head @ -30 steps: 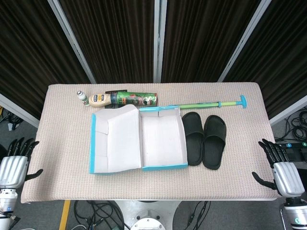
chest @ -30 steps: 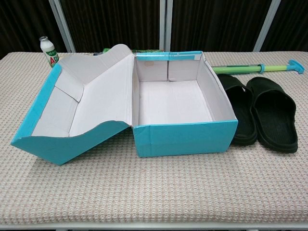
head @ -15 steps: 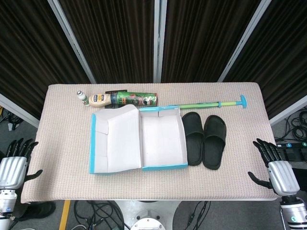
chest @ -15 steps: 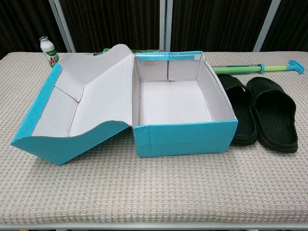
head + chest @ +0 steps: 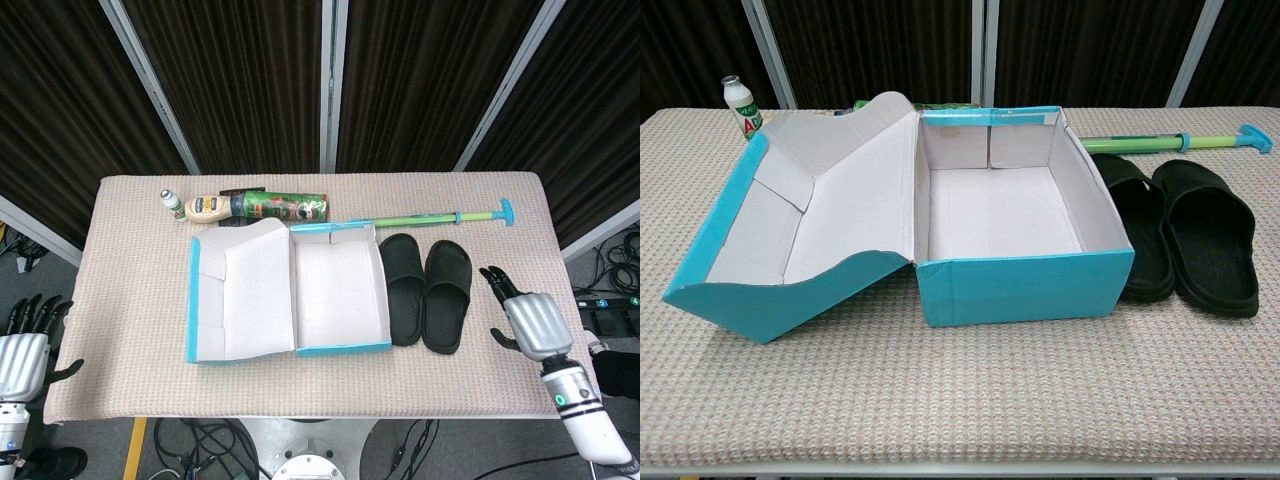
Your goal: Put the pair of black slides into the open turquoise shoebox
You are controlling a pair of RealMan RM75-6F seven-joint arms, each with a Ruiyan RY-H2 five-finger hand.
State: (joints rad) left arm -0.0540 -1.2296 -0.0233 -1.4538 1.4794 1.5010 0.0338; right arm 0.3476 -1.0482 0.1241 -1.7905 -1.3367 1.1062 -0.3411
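Two black slides lie side by side right of the box, one (image 5: 403, 288) against its wall, the other (image 5: 446, 294) further right; the chest view shows them as the left slide (image 5: 1135, 240) and the right slide (image 5: 1207, 235). The open turquoise shoebox (image 5: 338, 345) (image 5: 1020, 289) has a white inside and nothing in it, its lid (image 5: 240, 300) (image 5: 800, 235) folded out to the left. My right hand (image 5: 528, 319) hovers over the table just right of the slides, fingers spread, holding nothing. My left hand (image 5: 22, 352) hangs off the table's left edge, fingers apart, holding nothing.
Along the back lie a small white bottle (image 5: 169, 201) (image 5: 742, 107), a mayonnaise bottle (image 5: 208, 209), a green printed tube (image 5: 283, 208) and a long green stick with a blue handle (image 5: 440, 217) (image 5: 1180, 141). The table (image 5: 120, 300) is covered in beige woven cloth.
My right hand has moved down and left from the table's right edge onto the table, toward the slides. The left hand has barely moved at the left edge.
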